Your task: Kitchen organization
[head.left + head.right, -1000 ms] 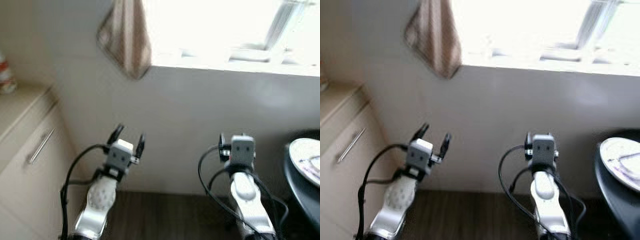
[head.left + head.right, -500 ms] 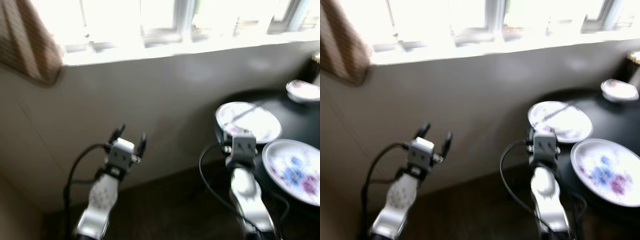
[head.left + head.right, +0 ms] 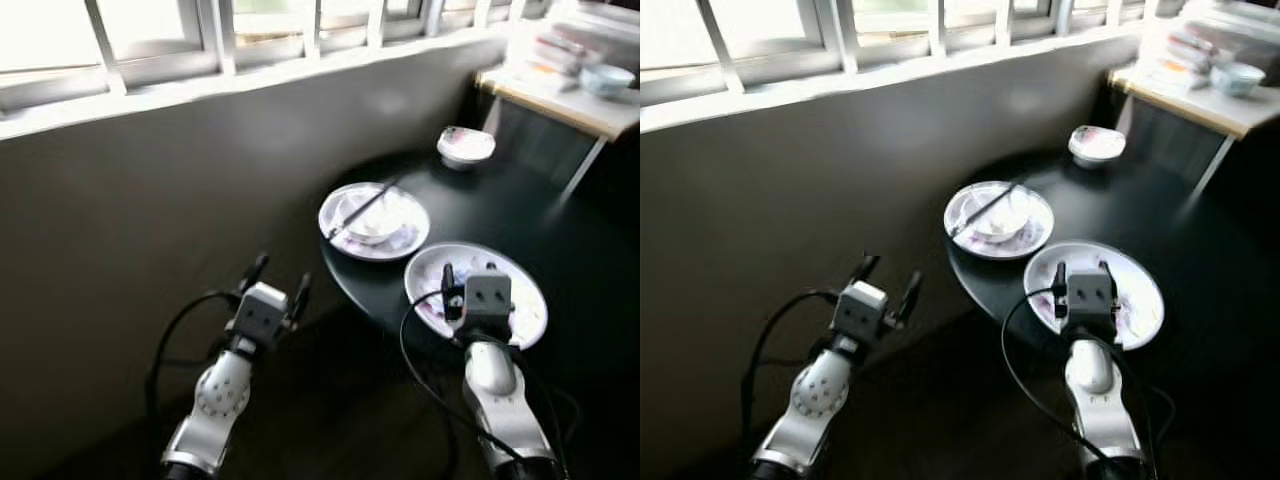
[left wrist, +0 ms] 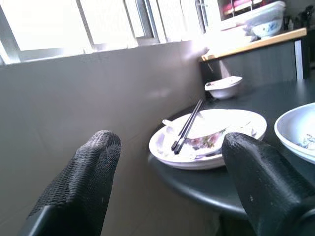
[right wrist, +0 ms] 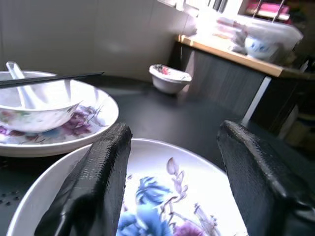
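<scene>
A flowered plate (image 3: 520, 300) lies at the near edge of a round black surface (image 3: 560, 230), right of centre in the frame, with the right hand (image 5: 172, 167) spread wide and empty just above it. Beyond it a second plate (image 3: 405, 235) carries a bowl (image 3: 372, 220) and black chopsticks (image 3: 360, 208); a small bowl (image 3: 466, 145) sits farther back. The left hand (image 3: 277, 280), also spread empty, hangs lower left before the wall (image 3: 150, 200).

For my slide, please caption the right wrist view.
Open right tool over a flowered plate; beyond, a bowl with chopsticks.
</scene>
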Motion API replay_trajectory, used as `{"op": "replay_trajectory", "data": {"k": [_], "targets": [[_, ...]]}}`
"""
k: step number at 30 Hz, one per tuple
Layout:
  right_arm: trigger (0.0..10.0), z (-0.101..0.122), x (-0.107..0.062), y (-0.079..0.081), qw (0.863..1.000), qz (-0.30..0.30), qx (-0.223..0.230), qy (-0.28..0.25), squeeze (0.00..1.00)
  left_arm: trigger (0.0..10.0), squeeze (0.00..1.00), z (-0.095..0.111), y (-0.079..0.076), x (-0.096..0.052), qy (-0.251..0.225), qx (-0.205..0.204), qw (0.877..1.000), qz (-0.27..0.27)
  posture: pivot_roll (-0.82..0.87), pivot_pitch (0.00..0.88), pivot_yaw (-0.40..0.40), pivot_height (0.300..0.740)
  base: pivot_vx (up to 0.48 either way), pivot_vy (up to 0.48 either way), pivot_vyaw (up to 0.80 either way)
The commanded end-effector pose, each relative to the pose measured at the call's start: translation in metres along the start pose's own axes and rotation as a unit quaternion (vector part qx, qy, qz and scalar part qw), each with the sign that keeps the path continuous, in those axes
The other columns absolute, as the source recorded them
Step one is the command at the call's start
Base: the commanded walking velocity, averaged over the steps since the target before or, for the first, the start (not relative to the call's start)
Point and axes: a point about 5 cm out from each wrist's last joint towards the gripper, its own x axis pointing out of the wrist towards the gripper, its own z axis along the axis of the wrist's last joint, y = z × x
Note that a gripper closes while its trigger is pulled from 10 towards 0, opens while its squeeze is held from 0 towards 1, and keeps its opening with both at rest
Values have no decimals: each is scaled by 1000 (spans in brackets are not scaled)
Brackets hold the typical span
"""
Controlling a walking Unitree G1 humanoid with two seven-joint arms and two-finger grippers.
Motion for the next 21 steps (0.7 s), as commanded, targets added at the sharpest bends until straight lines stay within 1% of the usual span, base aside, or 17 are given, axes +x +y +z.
{"op": "replay_trajectory", "data": {"k": [1, 5, 9, 12, 13, 16, 18, 20, 21], "targets": [[10000, 4, 0, 8, 1000, 20, 4, -6, 0, 10000, 0, -2, 4, -1, 4, 3, 1000, 6, 42, 0, -18, 740, 0, -480, 0], [10000, 2, 0, 11, 999, 28, 19, 5, 0, 10000, 0, -2, 3, 0, 4, 2, 1000, 6, 41, 0, -19, 740, 0, -427, 0], [10000, -3, 2, 7, 998, 15, 46, 26, 0, 10000, 0, -3, 3, 0, 3, -1, 1000, 7, 42, 0, -20, 740, 0, 0, 0], [10000, -5, 3, 3, 998, 4, 52, 34, 0, 10000, 0, -4, 3, 0, 5, 0, 1000, 7, 41, 0, -20, 740, 0, 0, 0], [10000, -7, 5, -2, 998, -9, 53, 39, 0, 10000, 0, -6, 4, -1, 9, -1, 1000, 8, 40, 0, -19, 740, 0, 0, 0], [10000, -9, 5, -8, 997, -24, 59, 48, 0, 10000, 0, -8, 3, -3, 15, -1, 1000, 6, 38, 0, -20, 740, 0, 0, 0], [10000, -10, 5, -9, 996, -26, 63, 52, 0, 10000, 0, -9, 2, -3, 18, 0, 1000, 5, 38, 0, -20, 740, 0, 0, 0], [10000, -14, 5, -10, 995, -31, 75, 66, 0, 10000, 0, -10, 1, -3, 21, -1, 1000, 4, 38, 0, -20, 740, 0, 0, 0], [10000, -18, 5, -11, 992, -34, 88, 82, 0, 10000, 0, -11, 1, -4, 23, 0, 1000, 3, 38, 0, -20, 740, 0, 0, 0]]}}
